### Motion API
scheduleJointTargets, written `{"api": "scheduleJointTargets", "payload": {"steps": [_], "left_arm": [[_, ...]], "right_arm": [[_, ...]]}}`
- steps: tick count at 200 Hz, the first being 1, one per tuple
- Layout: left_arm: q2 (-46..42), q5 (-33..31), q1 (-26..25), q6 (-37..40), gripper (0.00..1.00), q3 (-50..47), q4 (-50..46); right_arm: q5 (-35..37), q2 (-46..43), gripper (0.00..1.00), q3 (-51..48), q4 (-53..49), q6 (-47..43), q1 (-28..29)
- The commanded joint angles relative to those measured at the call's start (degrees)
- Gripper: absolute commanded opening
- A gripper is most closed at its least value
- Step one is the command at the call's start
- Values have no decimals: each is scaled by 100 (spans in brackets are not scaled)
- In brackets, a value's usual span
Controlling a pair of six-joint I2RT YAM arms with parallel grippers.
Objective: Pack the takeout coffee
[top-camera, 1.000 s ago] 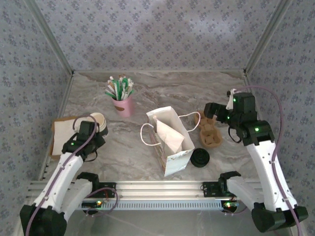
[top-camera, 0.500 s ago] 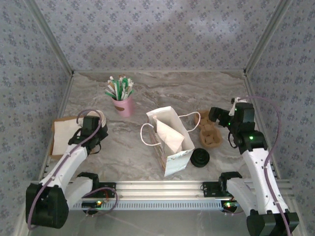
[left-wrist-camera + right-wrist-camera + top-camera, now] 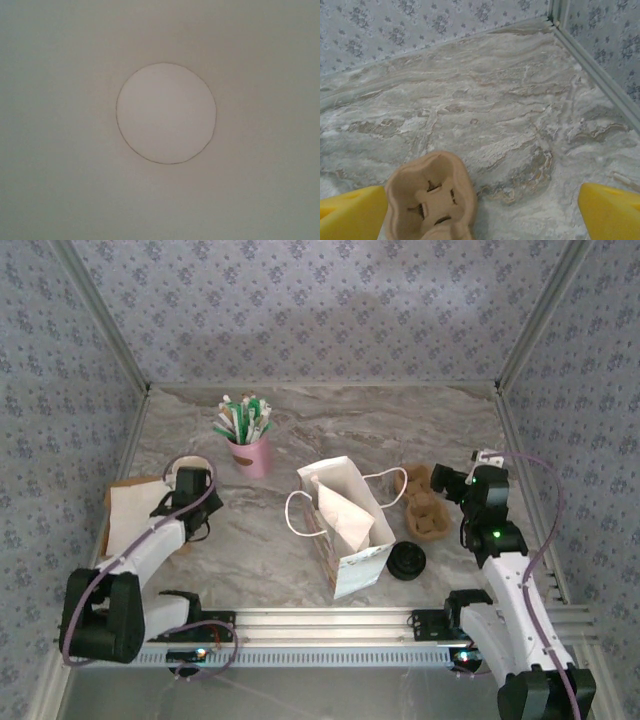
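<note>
Marble table [image 3: 400, 430] boxed in by patterned walls. Left gripper [image 3: 192, 492] low at the left side, beside a white sheet [image 3: 130, 515] on brown card. Through the left wrist camera, straight down into a lidless paper cup [image 3: 166, 113]: cream wall all round, round bottom in the middle, no fingers on show. Width of the left jaws: cannot tell. Grip on the cup or not: cannot tell either.

Right gripper [image 3: 480, 212] spread wide, holding nothing, yellow fingertips [image 3: 607, 210] at the two lower corners of the right wrist picture. Between them bare table and one end of a brown pulp cup carrier [image 3: 431, 200], just beside the fingertip at the picture's left edge. From above, right gripper near the far end of that carrier.

White paper bag [image 3: 345, 525] mid-table, mouth open, looped handles out to either side. Pink pot [image 3: 250, 455] of green and white sticks further back, well apart from the bag.

Black round lid [image 3: 407, 560] on the table just beside the bag's near right corner, near the carrier. Possibly a bare stack of lids, possibly the lidded coffee with its cup underneath, too hidden from above to say
</note>
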Motion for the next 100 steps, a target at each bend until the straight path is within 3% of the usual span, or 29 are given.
{"api": "scheduleJointTargets", "payload": {"steps": [1,45,74,100], "left_arm": [[318,-9,66,239,21,258,535],[742,162,80,312,21,286,875],[179,-10,-43,278,25,36,722],[-528,-240,-202,291,37,-215,458]], "right_arm": [[431,57,100,-221,845,-170,-37],[572,251,100,-777,1892,-306,-74],[661,546,100,-1129,2618,-439,-133],[672,966,100,-1338,3223,-442,-212]]}}
